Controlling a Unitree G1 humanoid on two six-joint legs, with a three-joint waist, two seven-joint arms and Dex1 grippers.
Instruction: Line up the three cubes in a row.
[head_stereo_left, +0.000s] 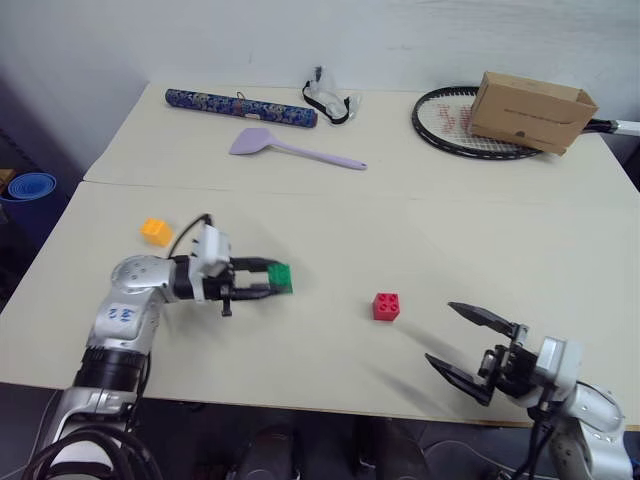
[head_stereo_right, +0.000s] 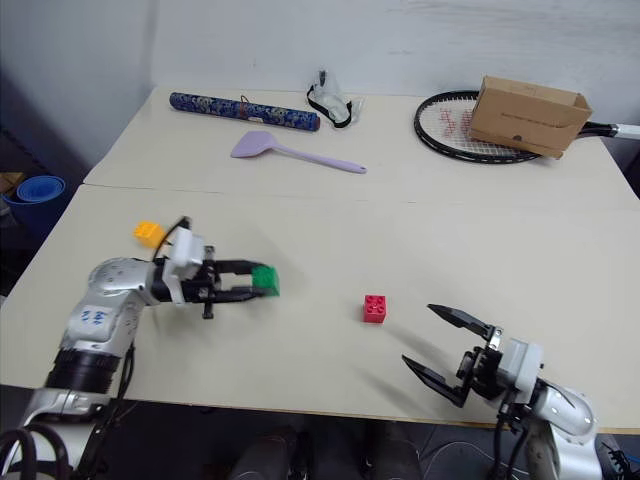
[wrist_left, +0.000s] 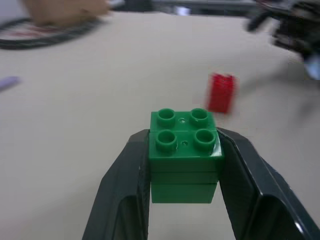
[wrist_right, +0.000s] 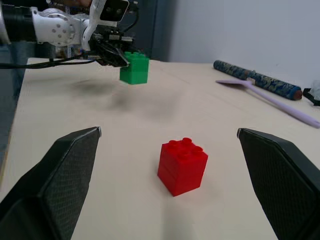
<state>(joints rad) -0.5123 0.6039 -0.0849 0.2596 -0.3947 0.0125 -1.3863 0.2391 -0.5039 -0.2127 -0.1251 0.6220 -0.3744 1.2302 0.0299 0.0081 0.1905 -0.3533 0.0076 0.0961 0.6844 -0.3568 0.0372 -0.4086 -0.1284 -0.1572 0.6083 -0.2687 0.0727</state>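
My left gripper (head_stereo_left: 272, 279) is shut on the green cube (head_stereo_left: 281, 277), which hangs a little above the table at the left; the wrist view shows the green cube (wrist_left: 184, 155) clamped between both fingers, studs up. The red cube (head_stereo_left: 386, 306) stands on the table near the middle, to the right of the green one. Further left and back sits the orange-yellow cube (head_stereo_left: 156, 231). My right gripper (head_stereo_left: 468, 345) hovers open near the front right edge, pointing at the red cube (wrist_right: 182, 165), apart from it.
At the back of the table (head_stereo_left: 330, 360) lie a patterned roll (head_stereo_left: 240, 107), a lilac spatula (head_stereo_left: 290, 148), goggles (head_stereo_left: 330, 100) and a racket (head_stereo_left: 455, 125) under a cardboard box (head_stereo_left: 530, 110). A blue bowl (head_stereo_left: 30, 187) sits off the left edge.
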